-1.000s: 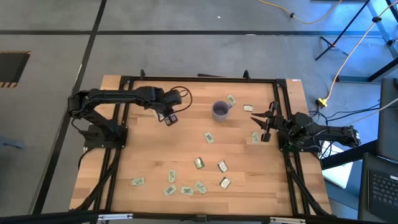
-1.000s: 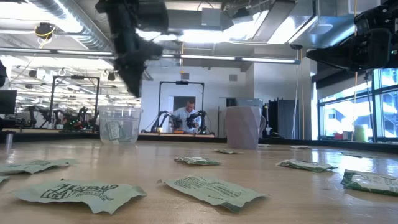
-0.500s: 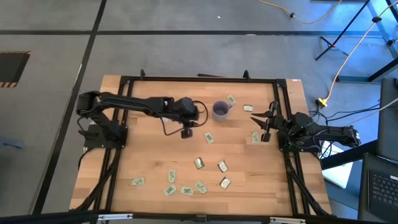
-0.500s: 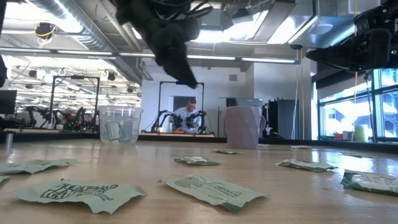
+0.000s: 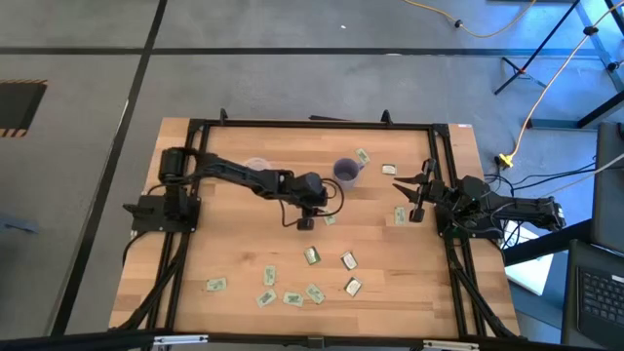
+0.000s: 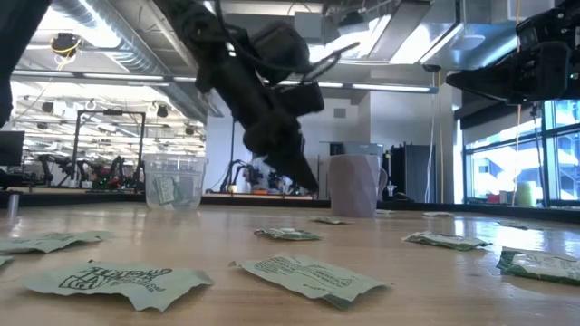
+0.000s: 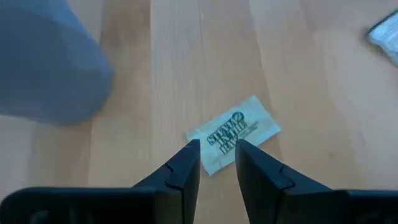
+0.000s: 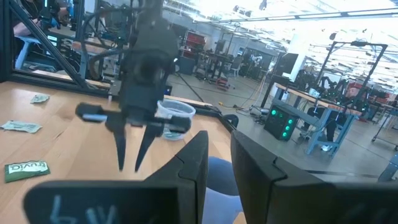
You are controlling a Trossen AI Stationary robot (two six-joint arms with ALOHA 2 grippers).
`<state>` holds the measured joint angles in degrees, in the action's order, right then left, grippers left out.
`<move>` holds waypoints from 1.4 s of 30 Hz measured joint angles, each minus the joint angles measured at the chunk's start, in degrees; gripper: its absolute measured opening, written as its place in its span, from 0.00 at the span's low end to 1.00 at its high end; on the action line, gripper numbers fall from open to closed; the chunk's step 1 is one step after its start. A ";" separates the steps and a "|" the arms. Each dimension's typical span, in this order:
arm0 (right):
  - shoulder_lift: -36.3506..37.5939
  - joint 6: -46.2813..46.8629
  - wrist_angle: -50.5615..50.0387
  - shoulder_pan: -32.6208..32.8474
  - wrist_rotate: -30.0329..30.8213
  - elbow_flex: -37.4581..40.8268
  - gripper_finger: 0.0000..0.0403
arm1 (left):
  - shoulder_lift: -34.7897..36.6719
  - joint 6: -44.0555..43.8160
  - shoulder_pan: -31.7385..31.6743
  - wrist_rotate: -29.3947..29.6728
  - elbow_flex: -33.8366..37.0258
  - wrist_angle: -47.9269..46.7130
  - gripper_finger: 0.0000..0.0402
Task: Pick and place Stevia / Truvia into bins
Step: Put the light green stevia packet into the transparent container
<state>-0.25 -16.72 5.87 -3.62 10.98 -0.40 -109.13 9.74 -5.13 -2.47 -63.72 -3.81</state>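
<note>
Several green-and-white sweetener packets lie flat on the wooden table (image 5: 244, 234). My left gripper (image 5: 305, 222) is open and hovers above the table (image 6: 313, 186), fingertips either side of one packet (image 7: 233, 132) without touching it. This packet (image 5: 329, 216) lies just near of the purple-grey mug (image 5: 345, 173), which stands upright (image 6: 353, 185). The clear cup (image 6: 174, 181) holds packets and is partly under my left arm (image 5: 255, 166). My right gripper (image 5: 414, 195) waits open at the table's right edge (image 8: 217, 149).
Other packets lie far of the mug (image 5: 363, 155), (image 5: 389, 170), beside my right gripper (image 5: 400, 214), in the middle (image 5: 312, 255), (image 5: 348, 259) and near the near edge (image 5: 265, 297), (image 5: 215, 285). A black frame (image 5: 312, 123) rims the table.
My left gripper has swung from beside the clear cup toward the table's right and near edge and has come down over the packet next to the mug. My right arm has kept still.
</note>
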 joint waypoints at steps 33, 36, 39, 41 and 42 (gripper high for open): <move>0.00 -0.25 -0.22 0.00 0.02 0.00 0.19 | -5.94 1.57 0.11 0.67 -0.19 3.64 0.08; 0.00 -0.25 -0.22 -0.01 0.02 -0.01 0.19 | -5.54 1.55 0.11 0.66 -0.11 3.13 0.05; 0.00 -0.25 -0.24 -0.02 0.02 0.00 0.18 | -4.00 1.16 0.15 0.54 0.11 0.72 0.02; 0.00 -0.25 -0.25 -0.01 0.02 -0.01 0.19 | -2.52 1.02 0.15 0.52 0.26 -1.49 0.02; 0.01 -0.25 -0.31 0.00 0.02 0.00 0.19 | -1.29 0.92 0.15 0.51 0.26 -2.76 0.02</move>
<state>-0.25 -16.97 5.56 -3.62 11.00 -0.40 -110.42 10.66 -4.97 -1.95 -63.46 -6.57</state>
